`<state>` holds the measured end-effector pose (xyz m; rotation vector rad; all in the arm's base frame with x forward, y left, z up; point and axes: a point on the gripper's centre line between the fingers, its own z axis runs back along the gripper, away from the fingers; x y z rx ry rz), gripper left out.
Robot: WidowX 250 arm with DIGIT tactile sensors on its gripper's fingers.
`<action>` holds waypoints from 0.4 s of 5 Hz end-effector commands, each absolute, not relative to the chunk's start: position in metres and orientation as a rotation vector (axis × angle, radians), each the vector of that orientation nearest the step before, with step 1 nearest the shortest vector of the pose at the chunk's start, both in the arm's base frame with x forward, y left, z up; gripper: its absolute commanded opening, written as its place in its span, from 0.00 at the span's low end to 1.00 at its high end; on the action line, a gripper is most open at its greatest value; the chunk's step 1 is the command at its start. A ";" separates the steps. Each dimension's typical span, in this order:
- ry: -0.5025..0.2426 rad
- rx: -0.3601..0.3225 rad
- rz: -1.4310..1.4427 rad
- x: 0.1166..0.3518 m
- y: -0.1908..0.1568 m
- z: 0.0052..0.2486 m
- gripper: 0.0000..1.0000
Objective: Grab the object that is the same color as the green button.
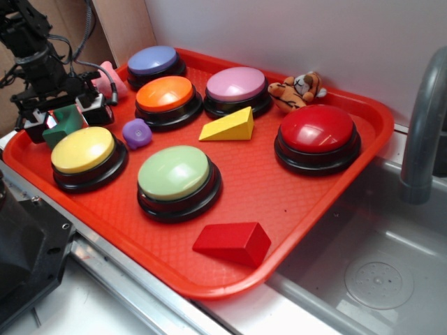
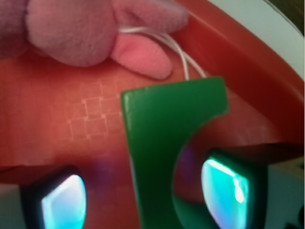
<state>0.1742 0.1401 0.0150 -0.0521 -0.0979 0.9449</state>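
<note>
Red plastic tray (image 1: 328, 202) holds dome buttons, wedges, plush toys. Small dark green notched block (image 2: 162, 143) (notch facing right in wrist view) sits between spread pincer (image 1: 64, 117) fingers (image 2: 224, 188).

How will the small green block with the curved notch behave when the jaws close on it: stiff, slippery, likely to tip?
The green block looks rigid with flat faces, so probably stiff. Its smooth surface may slip slightly. The notch could make it twist.
</note>
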 end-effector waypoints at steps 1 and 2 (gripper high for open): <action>-0.162 -0.071 0.941 0.176 0.144 0.017 0.00; -0.175 -0.072 0.914 0.179 0.140 0.029 0.00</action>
